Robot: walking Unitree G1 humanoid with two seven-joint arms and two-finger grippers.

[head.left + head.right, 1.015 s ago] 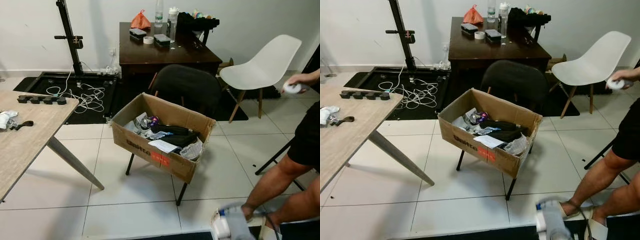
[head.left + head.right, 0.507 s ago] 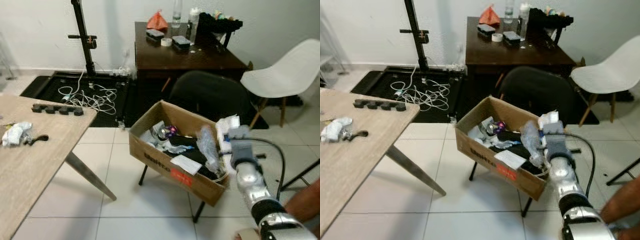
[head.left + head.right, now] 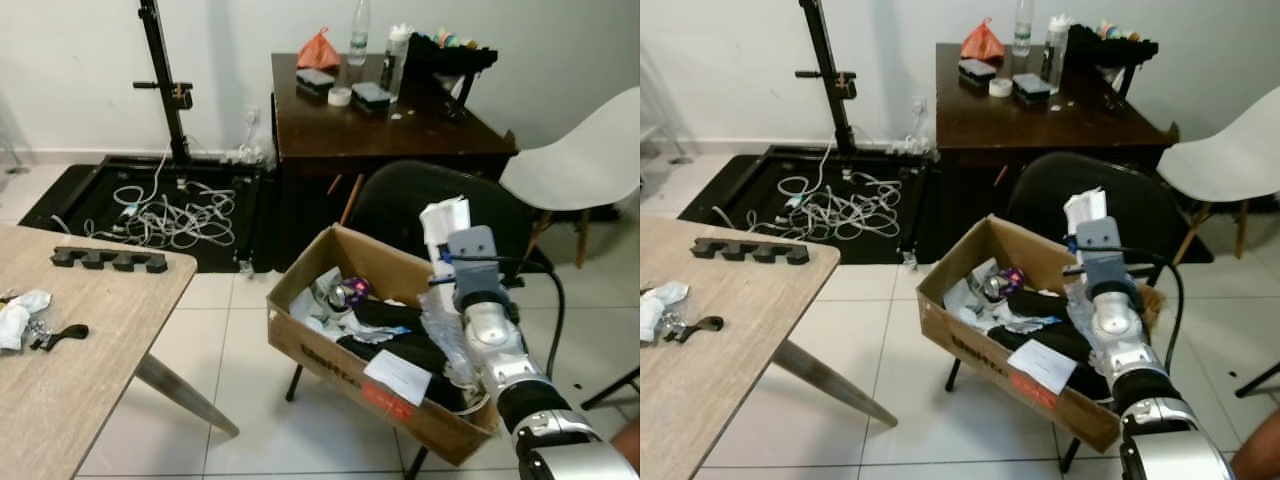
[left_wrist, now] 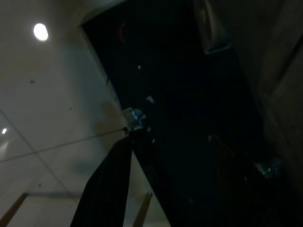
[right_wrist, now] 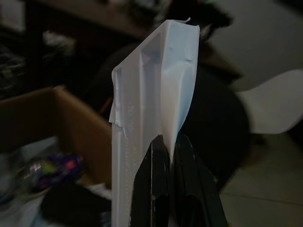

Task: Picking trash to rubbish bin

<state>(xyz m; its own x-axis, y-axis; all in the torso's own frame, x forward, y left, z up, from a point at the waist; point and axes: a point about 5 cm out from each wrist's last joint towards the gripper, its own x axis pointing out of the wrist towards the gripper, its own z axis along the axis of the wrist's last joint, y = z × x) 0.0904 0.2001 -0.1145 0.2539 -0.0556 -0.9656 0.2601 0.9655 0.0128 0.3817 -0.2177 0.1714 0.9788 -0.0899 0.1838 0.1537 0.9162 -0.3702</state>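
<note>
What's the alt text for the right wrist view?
The right end effector pinches a white carton upright above an open cardboard box of trash. Behind are a black chair and a white chair.

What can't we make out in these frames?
- Left wrist view: very dark; left gripper fingers and surroundings unclear.
- Right gripper: how much white carton it pinches is hidden by its own fingers.
- Box bottom: buried under trash.
- Desk items: too small.

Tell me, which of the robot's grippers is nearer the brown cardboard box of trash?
Right. The right gripper holds a white plastic piece just above the brown cardboard box; the left gripper hangs over a black mat.
</note>
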